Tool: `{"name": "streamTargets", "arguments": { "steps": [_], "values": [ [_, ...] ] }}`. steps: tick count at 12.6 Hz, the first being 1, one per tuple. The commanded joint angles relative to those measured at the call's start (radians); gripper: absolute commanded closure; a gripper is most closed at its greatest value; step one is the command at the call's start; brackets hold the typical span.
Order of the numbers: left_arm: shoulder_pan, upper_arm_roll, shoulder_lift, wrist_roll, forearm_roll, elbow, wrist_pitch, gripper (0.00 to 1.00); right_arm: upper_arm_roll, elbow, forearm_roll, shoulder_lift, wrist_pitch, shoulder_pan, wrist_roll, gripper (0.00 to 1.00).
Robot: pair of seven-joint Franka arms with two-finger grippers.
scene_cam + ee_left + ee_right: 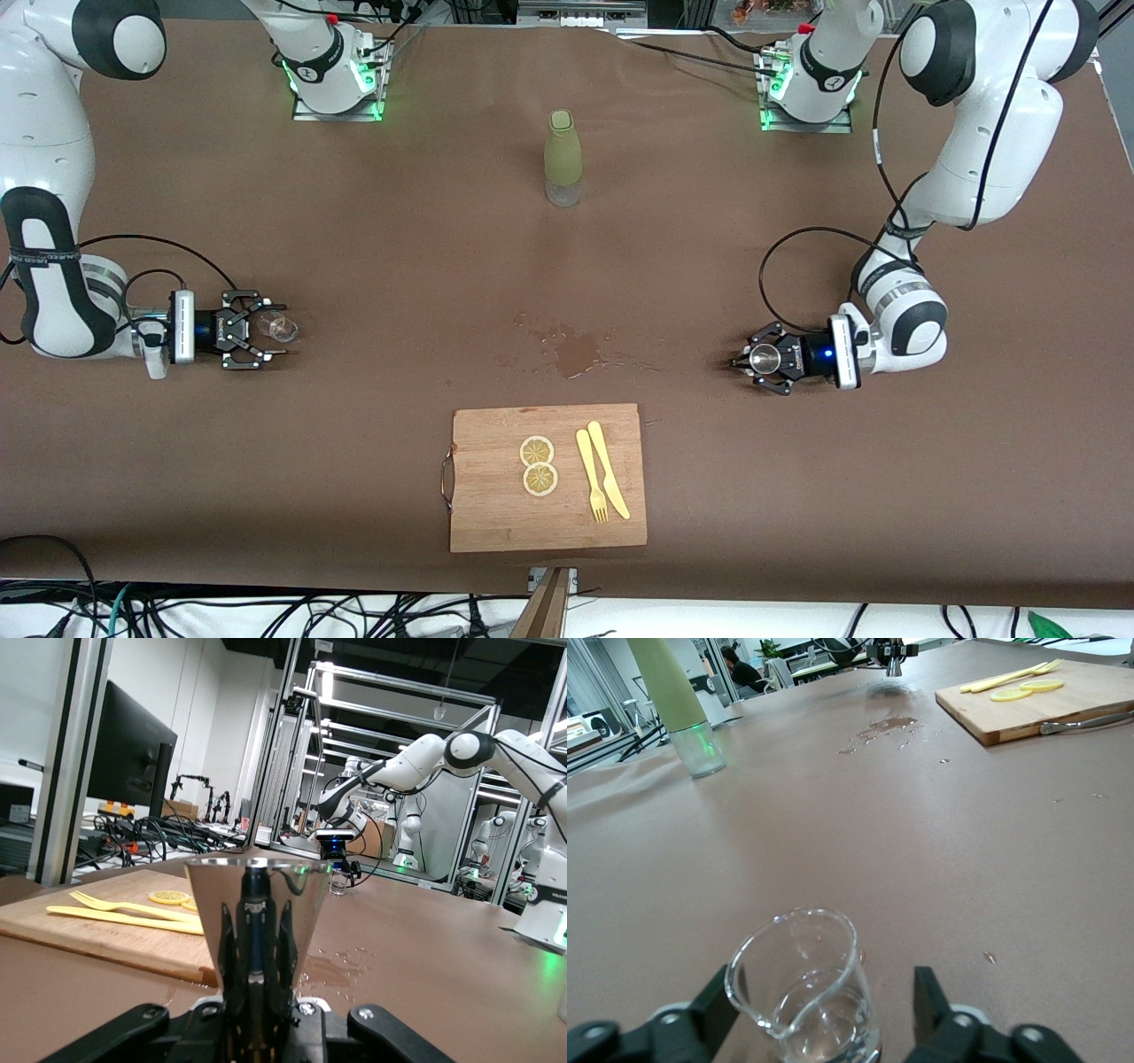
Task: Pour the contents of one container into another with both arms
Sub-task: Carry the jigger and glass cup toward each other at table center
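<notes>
Desk (pixel 372 266): brown, with a wet spill (pixel 576 353) midway between the tools.
Left tool (pixel 747 360): low at its end, clamped on a metal cup (pixel 765 359).
Right tool (pixel 270 335): fingers spread around a glass cup (pixel 282 328), not gripping.

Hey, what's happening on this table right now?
Two robot arms are set up for a pour. The left gripper is shut on a shiny metal cup, low at the left arm's end of the table. The right gripper has its fingers open on either side of a small clear glass standing on the table at the right arm's end. A wet spill lies between them, beside a cutting board.
</notes>
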Motion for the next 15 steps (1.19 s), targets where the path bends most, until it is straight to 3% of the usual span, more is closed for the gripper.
{"name": "streamTargets", "arguments": {
  "steps": [1, 4, 6, 10, 12, 15],
  "values": [
    [-0.037, -0.045, -0.029, -0.046, -0.011, 0.039, 0.075, 1.0, 0.001, 0.03, 0.014, 0.015, 0.001, 0.0, 0.003, 0.32],
    [-0.08, -0.142, -0.026, -0.043, -0.01, 0.06, 0.216, 1.0, 0.001, 0.044, 0.014, 0.013, 0.001, 0.011, 0.011, 0.6],
    [-0.113, -0.19, -0.022, -0.027, 0.0, 0.075, 0.305, 1.0, 0.001, 0.048, 0.012, 0.01, 0.001, 0.018, 0.049, 0.71],
    [-0.15, -0.249, -0.017, 0.019, 0.06, 0.077, 0.357, 1.0, 0.002, 0.143, -0.006, 0.004, -0.038, 0.085, 0.184, 0.77],
    [-0.164, -0.317, -0.005, 0.097, 0.054, 0.07, 0.463, 1.0, 0.001, 0.2, -0.029, 0.002, -0.052, 0.135, 0.264, 0.77],
    [-0.17, -0.36, 0.006, 0.108, 0.026, 0.069, 0.596, 1.0, 0.001, 0.257, -0.031, -0.007, -0.051, 0.211, 0.382, 0.77]
  ]
}}
